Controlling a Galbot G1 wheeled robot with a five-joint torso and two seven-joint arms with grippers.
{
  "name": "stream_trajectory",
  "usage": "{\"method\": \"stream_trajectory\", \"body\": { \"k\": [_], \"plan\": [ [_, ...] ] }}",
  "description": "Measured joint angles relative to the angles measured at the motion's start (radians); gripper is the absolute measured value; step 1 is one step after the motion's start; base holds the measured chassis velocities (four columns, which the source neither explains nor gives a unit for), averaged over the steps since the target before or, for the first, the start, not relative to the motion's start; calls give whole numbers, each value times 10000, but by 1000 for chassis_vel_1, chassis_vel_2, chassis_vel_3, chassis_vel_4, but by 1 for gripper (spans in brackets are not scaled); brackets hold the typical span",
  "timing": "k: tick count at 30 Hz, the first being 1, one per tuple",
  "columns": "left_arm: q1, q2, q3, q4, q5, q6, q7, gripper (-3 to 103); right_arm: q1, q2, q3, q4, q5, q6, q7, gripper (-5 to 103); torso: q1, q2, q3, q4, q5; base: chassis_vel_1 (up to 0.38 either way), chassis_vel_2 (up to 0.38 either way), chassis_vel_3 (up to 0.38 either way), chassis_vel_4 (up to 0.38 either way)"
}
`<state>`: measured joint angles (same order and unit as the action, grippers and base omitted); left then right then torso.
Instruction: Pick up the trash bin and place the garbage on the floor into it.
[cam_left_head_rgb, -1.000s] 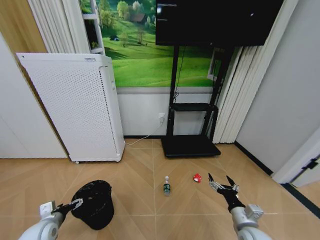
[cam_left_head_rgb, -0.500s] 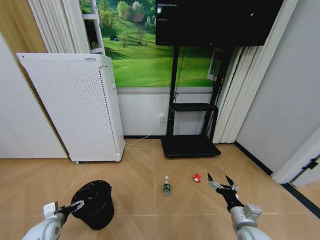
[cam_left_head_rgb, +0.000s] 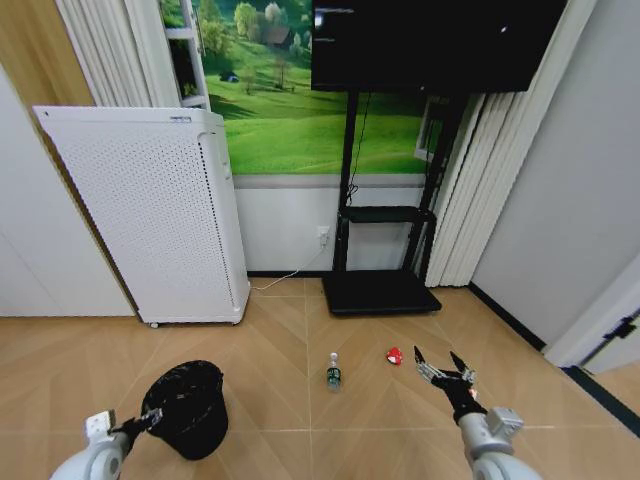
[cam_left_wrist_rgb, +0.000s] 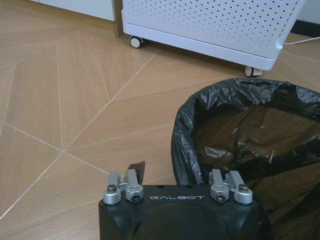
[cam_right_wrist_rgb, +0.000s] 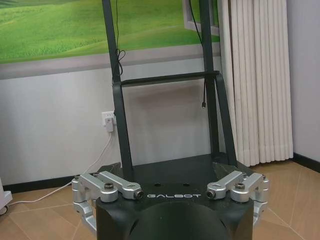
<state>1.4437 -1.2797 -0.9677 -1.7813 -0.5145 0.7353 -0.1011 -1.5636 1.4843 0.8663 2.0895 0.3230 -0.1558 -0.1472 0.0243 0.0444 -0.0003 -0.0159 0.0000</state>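
Trash bin standing on floor before left gripper, fingers indiscernible. Likely light, thin mesh, slippery liner; best pinched at rim. Right gripper spread near red wad and green bottle.

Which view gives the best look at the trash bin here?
The left wrist view: the trash bin is close, so its black liner and open mouth show clearly, just beyond the left hand. The head view shows it whole but small on the floor. The right wrist view faces the TV stand.
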Motion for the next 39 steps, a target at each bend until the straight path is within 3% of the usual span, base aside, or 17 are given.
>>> {"method": "stream_trajectory", "body": {
  "k": [1, 2, 4, 5, 8, 13, 16, 24, 30, 34, 35, 37, 39],
  "plan": [
    [0, 0, 0, 0, 0, 0, 0, 61, 0, 0, 0, 0, 0, 0, 0, 100, 0, 0, 0, 0, 0, 0, 0, 0, 0],
    [24, 12, -14, 1, 11, 1, 92, 51, -52, 30, 14, 4, -4, 22, -13, 100, 0, 0, 0, 0, 0, 0, 0, 0, 0],
    [40, 23, -29, -1, 33, 1, 193, 51, -83, 39, 31, 6, -5, 49, -34, 100, 0, 0, 0, 0, 0, 0, 0, 0, 0],
    [51, 26, -44, -8, 56, 4, 240, 40, -111, 42, 61, 5, 0, 83, -53, 100, 1, 0, 0, 0, 0, 0, 0, 0, 0],
    [53, 26, -47, -29, 73, 5, 256, 34, -129, 38, 98, 5, 15, 131, -68, 100, 0, 1, 1, 0, 0, 0, 0, 0, 0],
    [32, -8, -19, -65, 103, 6, 261, 13, -148, 39, 152, 7, 46, 179, -72, 100, 0, 1, 1, 0, 0, 0, 0, 0, 0],
    [7, -16, -8, -82, 103, 3, 285, 7, -154, 41, 162, 20, 58, 185, -70, 100, 0, 2, 1, -1, 2, 0, 0, 0, 0],
    [-20, 9, -23, -61, 140, -95, 267, 7, -134, 18, 173, 89, 110, 190, -51, 100, 0, 2, 1, 0, 1, 0, 0, 0, 0],
    [-330, 62, 67, -13, 479, -951, 496, 7, -184, 46, 174, 131, 115, 190, -55, 100, 1, 2, 3, 1, -4, 0, 0, 0, 0],
    [-809, 480, 279, -288, 1408, -2427, 1328, 7, -233, 81, 177, 152, 123, 221, -126, 100, 1, 2, 3, -1, -1, 0, 0, 0, 0],
    [-809, 480, 279, -288, 1408, -2427, 1328, 7, -233, 81, 177, 152, 123, 221, -126, 100, 1, 2, 3, -1, -1, 0, 0, 0, 0],
    [-961, 690, 340, -506, 1835, -3400, 1646, 7, -174, 53, 100, 97, 127, 228, -160, 100, 1, 2, 3, -2, 1, 0, 0, 0, 0],
    [-994, 753, 355, -590, 1942, -3687, 1704, 7, -134, 29, 51, 51, 127, 230, -170, 100, 1, 2, 3, -1, 0, 0, 0, 0, 0]
  ]
}}
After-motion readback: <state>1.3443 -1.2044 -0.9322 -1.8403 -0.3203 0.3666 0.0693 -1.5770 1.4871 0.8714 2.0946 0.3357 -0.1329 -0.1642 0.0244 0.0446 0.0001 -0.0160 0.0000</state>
